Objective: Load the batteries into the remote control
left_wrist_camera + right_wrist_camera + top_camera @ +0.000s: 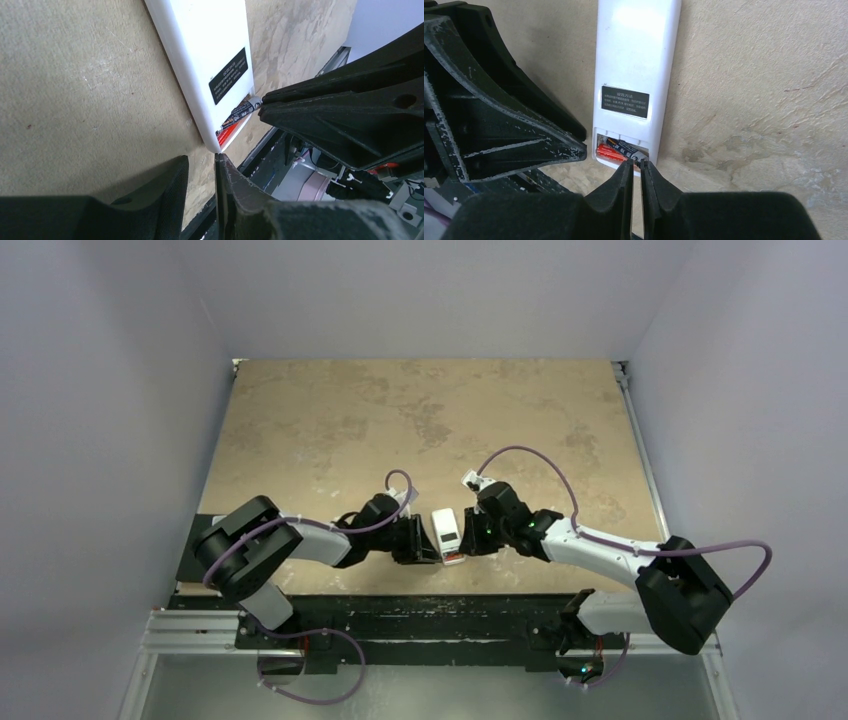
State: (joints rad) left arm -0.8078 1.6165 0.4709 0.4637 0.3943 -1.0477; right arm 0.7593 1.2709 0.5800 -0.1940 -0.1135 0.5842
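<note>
**Step in hand:** seating the batteries.

The remote control (447, 535) lies back-up on the worktop (400, 410), close to its near edge, between the two grippers.

- **Right gripper** (636, 167): clenched to a slit, grasping nothing visible. Its tips are at the open compartment (624, 144), touching or just above the dark battery (630, 148). The reddish-orange battery (610, 152) lies beside that one, on its left.
- **Left gripper** (202, 161): likewise nearly clenched and empty. One tip is at the remote's near corner, probably bracing it.

**Next move, as judged:** press both cells flat, then fit a cover. No cover is visible.

**Views:** the wrist views show the batteries and the label (625, 101) up close. The top view shows the arm layout and, small, the remote with its label and a reddish battery.
</note>
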